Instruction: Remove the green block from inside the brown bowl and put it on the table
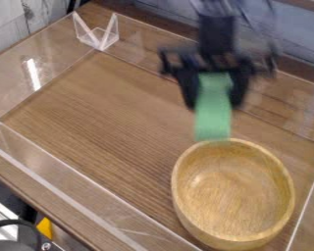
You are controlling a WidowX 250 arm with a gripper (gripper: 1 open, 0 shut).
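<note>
- Progress sits roughly at the halfway mark, as we judge it: the green block (215, 110) is out of the brown bowl (235, 192) but not yet set down on the table (101, 113).
- We see the block hanging upright in the air, its long side running top to bottom, its lower end above the bowl's far rim and clear of the wood.
- We see the gripper (216, 80) pointing down from the top of the picture, its dark fingers clamped tight on the block's upper end. The arm and gripper are blurred, so we cannot make out finer detail of the fingers.
- We see the bowl at the lower right of the table, round, shallow and light brown, with nothing lying inside it.
- We see a wide stretch of bare wood-grain tabletop to the left of the bowl and behind it, bordered by low clear plastic walls (48, 54).
- What is left, in our view: carry the block sideways off the bowl's rim, lower it until it rests on the bare tabletop, then release it.
- We would watch for the block's lower end catching the bowl's rim if it comes down too soon.
</note>
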